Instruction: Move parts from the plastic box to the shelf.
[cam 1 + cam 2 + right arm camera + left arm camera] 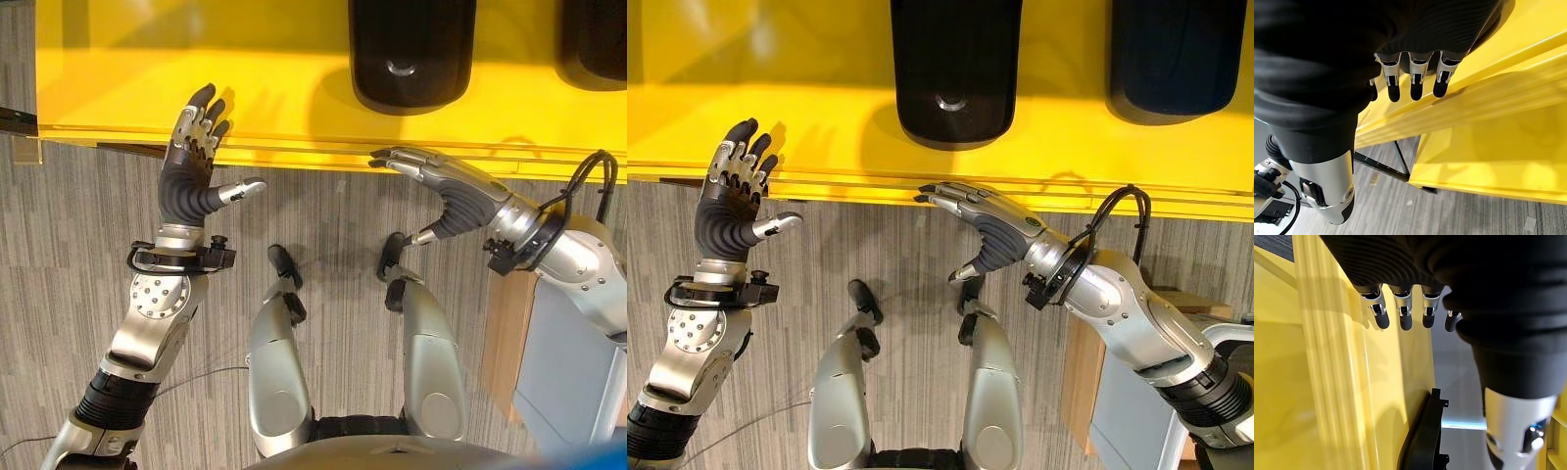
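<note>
A yellow shelf (274,69) spans the top of both eye views, its front edge just past my hands. Two black moulded parts rest on it: one (411,54) near the middle and another (593,34) at the far right. My left hand (189,166) is raised at the shelf's front edge, open, fingers straight and spread, holding nothing. My right hand (989,220) reaches toward the shelf's front lip below the middle black part, also open and empty. In the left wrist view the edge of a black part (1425,435) lies on the yellow surface beyond the fingers (1405,316).
Grey wood-pattern floor (323,211) lies below the shelf. A light wooden stand (505,333) with a grey box (568,362) on it is at my lower right. A black shelf frame leg (1400,164) shows under the yellow shelf.
</note>
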